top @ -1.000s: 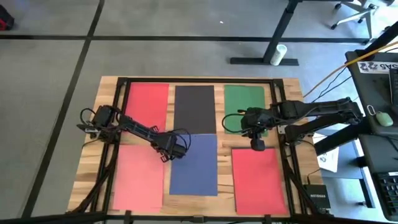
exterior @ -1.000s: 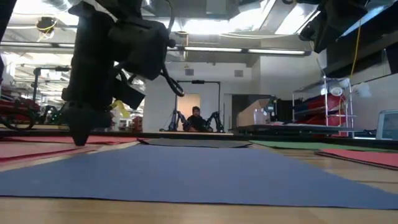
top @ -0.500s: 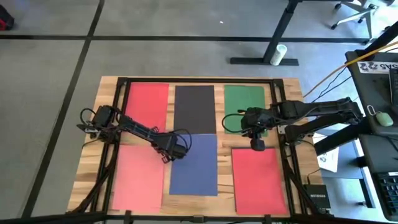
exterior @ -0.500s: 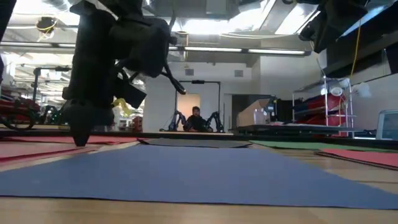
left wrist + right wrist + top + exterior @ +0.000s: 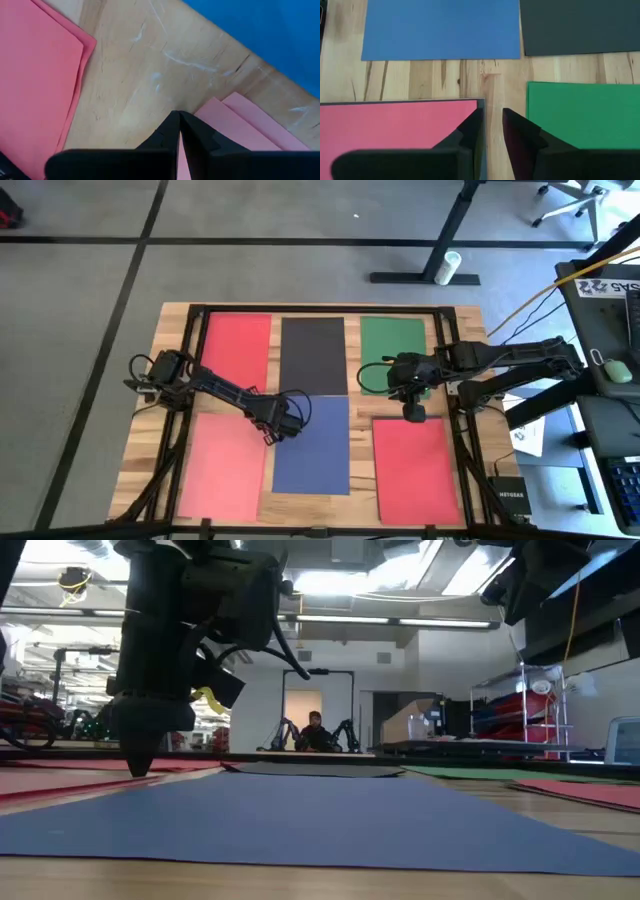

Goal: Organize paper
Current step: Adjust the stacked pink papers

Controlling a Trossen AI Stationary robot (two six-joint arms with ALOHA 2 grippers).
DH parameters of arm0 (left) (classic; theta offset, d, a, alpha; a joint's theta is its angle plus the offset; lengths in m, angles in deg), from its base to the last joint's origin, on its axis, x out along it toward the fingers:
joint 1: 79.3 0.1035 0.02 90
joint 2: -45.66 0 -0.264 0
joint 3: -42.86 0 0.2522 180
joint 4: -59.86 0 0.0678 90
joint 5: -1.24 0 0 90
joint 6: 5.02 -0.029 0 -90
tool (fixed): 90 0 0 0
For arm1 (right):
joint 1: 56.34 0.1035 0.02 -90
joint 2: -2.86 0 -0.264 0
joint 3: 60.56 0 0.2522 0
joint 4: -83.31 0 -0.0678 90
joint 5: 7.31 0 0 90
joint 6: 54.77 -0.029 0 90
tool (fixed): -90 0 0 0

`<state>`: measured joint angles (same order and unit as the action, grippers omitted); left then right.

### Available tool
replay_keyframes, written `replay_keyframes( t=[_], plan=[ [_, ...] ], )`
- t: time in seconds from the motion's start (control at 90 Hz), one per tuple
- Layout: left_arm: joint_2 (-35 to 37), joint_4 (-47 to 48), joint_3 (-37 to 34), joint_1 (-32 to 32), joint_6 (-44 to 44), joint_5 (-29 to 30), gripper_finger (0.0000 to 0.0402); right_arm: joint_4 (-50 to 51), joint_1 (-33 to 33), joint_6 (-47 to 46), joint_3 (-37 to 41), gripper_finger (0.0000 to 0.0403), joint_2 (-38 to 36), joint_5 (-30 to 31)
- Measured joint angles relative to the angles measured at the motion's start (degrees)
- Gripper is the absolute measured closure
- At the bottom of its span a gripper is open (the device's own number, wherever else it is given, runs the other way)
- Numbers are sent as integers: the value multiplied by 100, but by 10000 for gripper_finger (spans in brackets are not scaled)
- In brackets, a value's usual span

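Sliding slightly toward the near edge over the last second, the left gripper [image 5: 270, 434] had crept along the gap between the pink sheet [image 5: 222, 465] and the blue sheet [image 5: 312, 443], its fingers [image 5: 172, 131] pressed together over a pink corner. Only the pink sheet had shifted slightly, so the tidying seemed barely advanced. The right gripper [image 5: 413, 412] hung unmoved between the green sheet [image 5: 392, 340] and the near red sheet [image 5: 415, 465], fingers slightly spread. The scratched wooden bench [image 5: 360, 465] also carried a far red sheet [image 5: 238, 345] and black sheet [image 5: 313, 355]. A seated person [image 5: 315, 732] showed far back in the workshop.
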<state>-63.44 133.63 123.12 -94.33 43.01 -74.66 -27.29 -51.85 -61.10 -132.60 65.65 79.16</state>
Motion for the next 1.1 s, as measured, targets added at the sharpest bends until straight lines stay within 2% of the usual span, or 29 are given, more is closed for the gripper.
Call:
replay_keyframes(
  t=[1.1],
  plan=[
    [186,68,181,11,106,153,402,-1,-1,2,0,343,0,4]
  ],
)
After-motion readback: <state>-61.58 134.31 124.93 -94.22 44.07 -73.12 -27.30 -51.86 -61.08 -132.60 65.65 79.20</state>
